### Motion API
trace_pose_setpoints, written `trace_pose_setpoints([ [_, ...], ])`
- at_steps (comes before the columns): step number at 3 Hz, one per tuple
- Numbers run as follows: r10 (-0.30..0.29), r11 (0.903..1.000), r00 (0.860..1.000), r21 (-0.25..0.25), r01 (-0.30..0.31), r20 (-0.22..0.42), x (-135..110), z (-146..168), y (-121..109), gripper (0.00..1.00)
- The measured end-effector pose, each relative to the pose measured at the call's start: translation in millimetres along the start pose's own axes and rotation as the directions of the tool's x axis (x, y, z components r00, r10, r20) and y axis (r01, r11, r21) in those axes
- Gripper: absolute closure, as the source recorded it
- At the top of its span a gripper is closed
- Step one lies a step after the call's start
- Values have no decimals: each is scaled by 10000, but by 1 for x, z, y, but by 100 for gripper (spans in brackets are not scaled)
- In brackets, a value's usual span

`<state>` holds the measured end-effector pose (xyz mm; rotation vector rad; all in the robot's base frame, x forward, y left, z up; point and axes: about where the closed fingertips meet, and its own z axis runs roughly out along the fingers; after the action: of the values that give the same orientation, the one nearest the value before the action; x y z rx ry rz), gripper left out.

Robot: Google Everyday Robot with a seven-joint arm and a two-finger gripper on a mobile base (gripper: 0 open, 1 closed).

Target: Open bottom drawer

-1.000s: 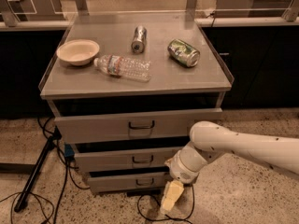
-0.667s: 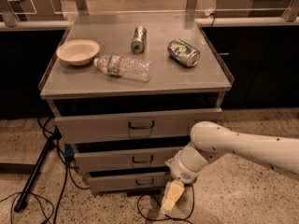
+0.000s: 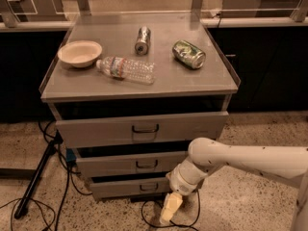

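Observation:
The bottom drawer (image 3: 122,187) is the narrowest grey front, lowest of three in the grey metal cabinet, with a small dark loop handle (image 3: 148,186) at its centre. It stands slightly out from the cabinet. My gripper (image 3: 169,211) hangs from the white arm (image 3: 240,159) that reaches in from the right. It is low over the floor, just below and to the right of the bottom drawer's handle, and does not touch it.
The middle drawer (image 3: 132,163) and top drawer (image 3: 142,127) stick out a little. On the cabinet top (image 3: 192,83) lie a cream bowl (image 3: 80,53), a plastic bottle (image 3: 126,69), a silver can (image 3: 142,40) and a green can (image 3: 188,54). Black cables (image 3: 53,191) and a stand leg lie on the floor at left.

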<state>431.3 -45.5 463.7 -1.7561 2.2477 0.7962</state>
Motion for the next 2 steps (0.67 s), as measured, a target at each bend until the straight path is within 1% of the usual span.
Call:
trace_pose_setpoints([
  [1, 9, 10000, 10000, -29, -9, 1, 0, 1, 0, 0],
  [2, 77, 9998, 9998, -184, -73, 177, 5, 10, 2, 0],
])
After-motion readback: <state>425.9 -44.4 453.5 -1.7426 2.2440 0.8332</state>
